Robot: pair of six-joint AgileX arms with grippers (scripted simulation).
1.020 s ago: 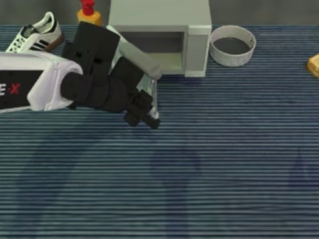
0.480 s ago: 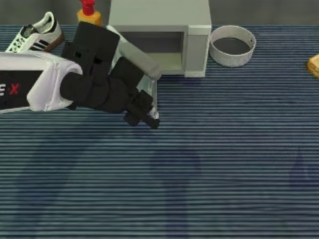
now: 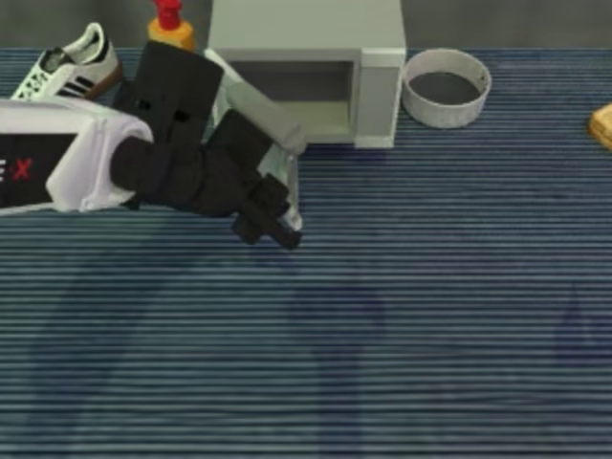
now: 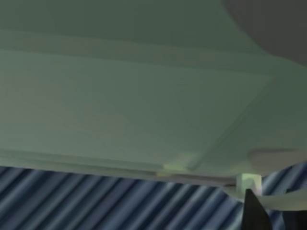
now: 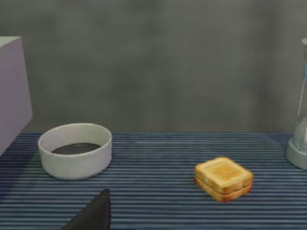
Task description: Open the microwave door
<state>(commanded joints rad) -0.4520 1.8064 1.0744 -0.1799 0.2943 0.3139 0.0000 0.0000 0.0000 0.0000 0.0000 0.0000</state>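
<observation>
1. Left tool (image 3: 277,222) sits at the free edge of the microwave door (image 3: 287,172), out in front of the microwave (image 3: 306,38) toward the top view's left. Looks like it's latched onto the handle end, but the arm's black wrist covers the contact, so I honestly can't tell how wide the fingers are or whether they're truly clamped.

2. Left wrist view is basically wall-to-wall door panel (image 4: 134,110), pale greenish grey, with the striped counter (image 4: 96,201) below it and one dark fingertip (image 4: 256,213) poking in at the corner, right by a little light block on the door's edge. Super close, that's all it gives.

3. Progress: I'd say the job is mostly there. The door is swung well out from the box, and from above you can see straight into the cavity (image 3: 301,86). What's left, if anything, is a bit more swing and then letting go.

4. Right tool isn't in the top view at all. Its wrist view just shows a dark sliver of it (image 5: 93,215), so no call on open or shut. Parked off to the right, I guess.

5. Other stuff around: ring-shaped bowl (image 3: 446,86) just right of the microwave, toast sandwich (image 3: 602,124) at the right edge, sneaker (image 3: 72,62) and a yellow bottle with a red cap (image 3: 170,24) back left.
</observation>
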